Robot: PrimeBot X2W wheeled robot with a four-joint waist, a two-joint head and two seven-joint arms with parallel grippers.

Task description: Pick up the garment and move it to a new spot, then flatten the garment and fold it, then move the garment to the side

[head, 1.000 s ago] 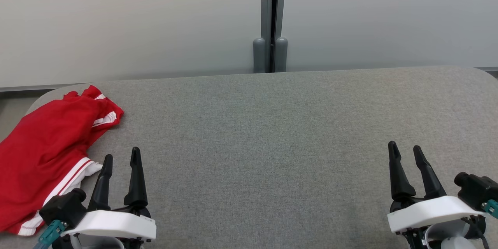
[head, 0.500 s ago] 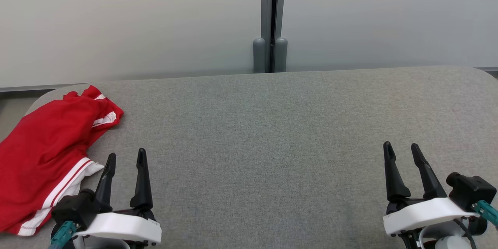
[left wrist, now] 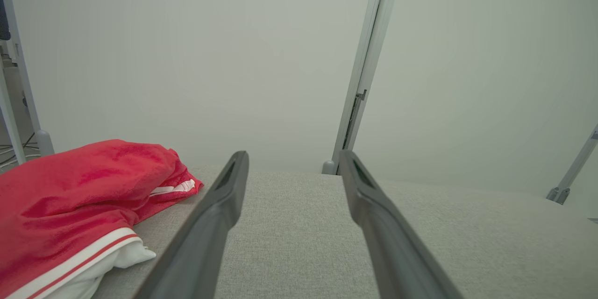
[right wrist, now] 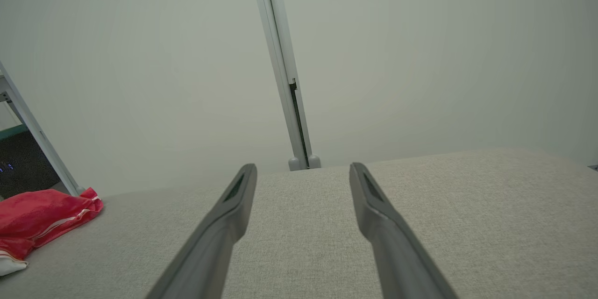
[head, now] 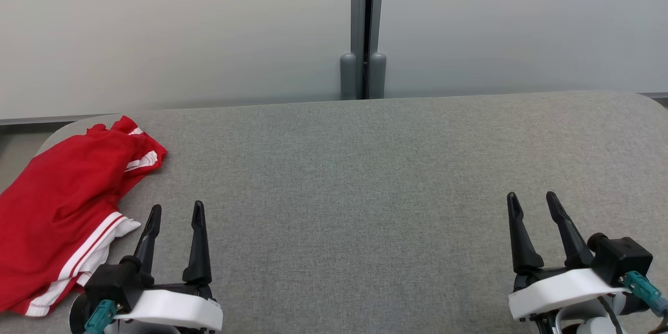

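Red, white-striped garment (head: 57,193) heaped at the left end of the grey fabric worktop (head: 339,193), seemingly draped over its rounded corner. Left gripper (head: 176,206) raised and just beside the white hem, fingers (head: 197,245) spread, holding nothing. Right gripper (head: 531,195) well apart toward the other end, fingers likewise spread and empty.

From the left wrist: 2 dark fingers parted over bare worktop, garment off to their left and not between them, white lining poking out at the hem.

From the right wrist: fingers parted again, garment small and distant at the left edge.

Pick-up judged not yet begun. Possible slips: closing on the present line and catching only air; pinching just 1 layer or the loose lining, so dragging the heap rather than lifting it; nudging the draped cloth off the worktop's edge.
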